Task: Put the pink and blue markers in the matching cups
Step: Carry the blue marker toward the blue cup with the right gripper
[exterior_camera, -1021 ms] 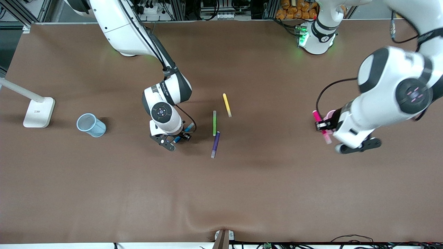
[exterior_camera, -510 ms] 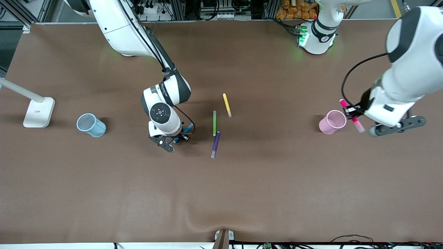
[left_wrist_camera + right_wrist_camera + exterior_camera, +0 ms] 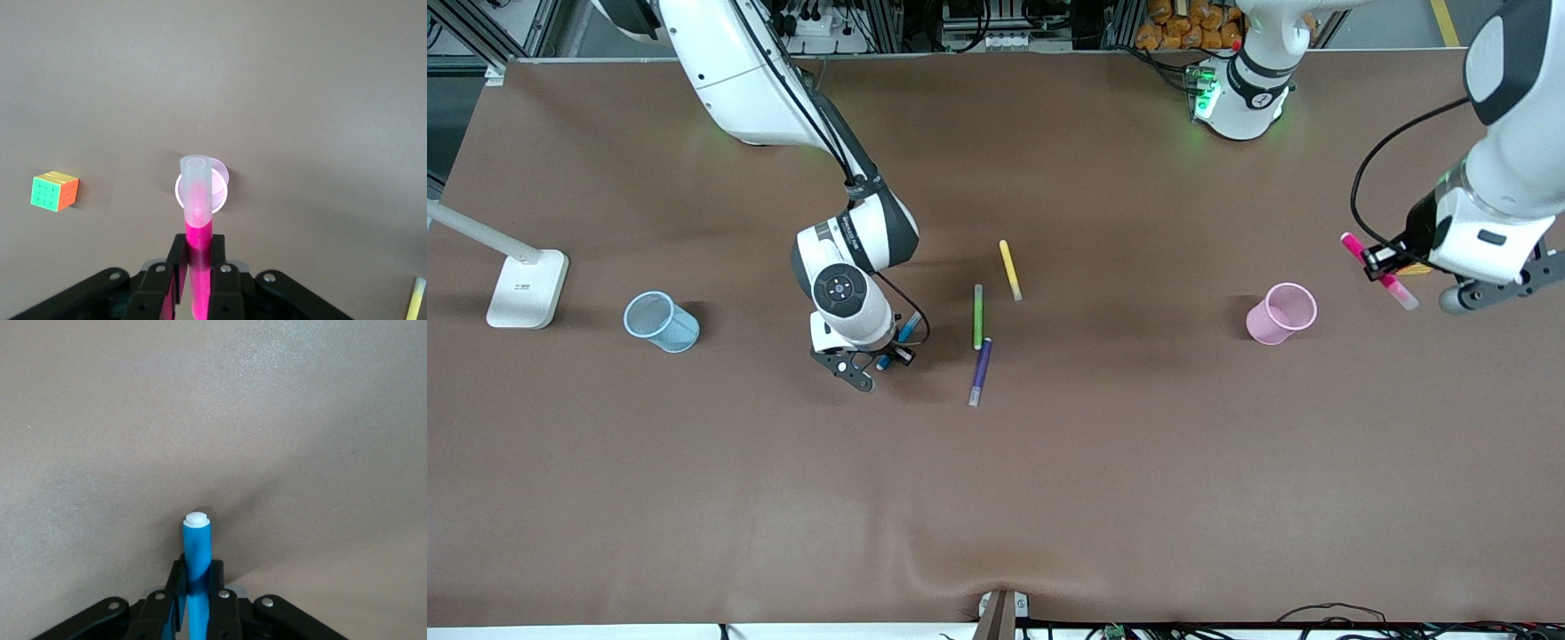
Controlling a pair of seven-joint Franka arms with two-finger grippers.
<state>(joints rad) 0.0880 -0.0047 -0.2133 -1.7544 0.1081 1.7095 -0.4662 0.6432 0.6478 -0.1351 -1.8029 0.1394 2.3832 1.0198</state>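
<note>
My left gripper (image 3: 1378, 262) is shut on the pink marker (image 3: 1396, 289) and holds it in the air over the table, past the pink cup (image 3: 1280, 313) toward the left arm's end. In the left wrist view the marker (image 3: 198, 227) sits between the jaws of the gripper (image 3: 198, 252), and its pale end overlaps the pink cup's rim (image 3: 223, 179) far below. My right gripper (image 3: 882, 354) is shut on the blue marker (image 3: 910, 329), low over the table's middle. The right wrist view shows the gripper (image 3: 197, 579) and the marker (image 3: 197, 543). The blue cup (image 3: 660, 322) stands toward the right arm's end.
Green (image 3: 977, 316), purple (image 3: 981, 371) and yellow (image 3: 1009, 269) markers lie on the table beside the right gripper. A white lamp base (image 3: 527, 287) stands near the blue cup. A colour cube (image 3: 55, 191) sits near the pink cup.
My left arm has carried the pink marker from over the pink cup away toward the left arm's end of the table. The right gripper has barely moved.
</note>
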